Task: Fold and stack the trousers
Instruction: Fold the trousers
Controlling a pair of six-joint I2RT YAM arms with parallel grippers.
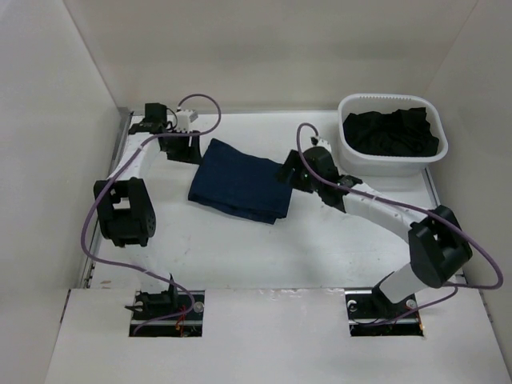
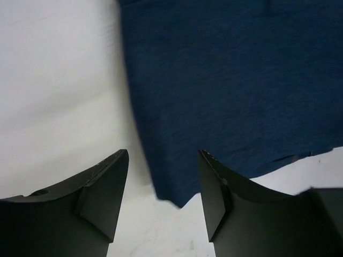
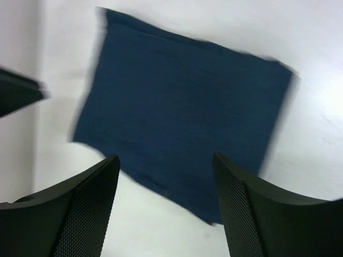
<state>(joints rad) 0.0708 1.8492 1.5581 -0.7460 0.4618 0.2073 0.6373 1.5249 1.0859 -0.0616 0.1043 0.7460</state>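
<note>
The trousers [image 1: 240,181] lie folded into a flat dark navy rectangle in the middle of the table. They also show in the left wrist view [image 2: 230,85] and in the right wrist view [image 3: 182,112]. No button or patch shows. My left gripper [image 1: 186,150] is open and empty, at the fold's far left corner, just off the cloth [image 2: 163,166]. My right gripper [image 1: 286,176] is open and empty, above the fold's right edge [image 3: 166,171].
A white basket [image 1: 352,148] at the back right holds dark clothes [image 1: 392,132]. White walls enclose the table on the left, back and right. Purple cables loop from both arms.
</note>
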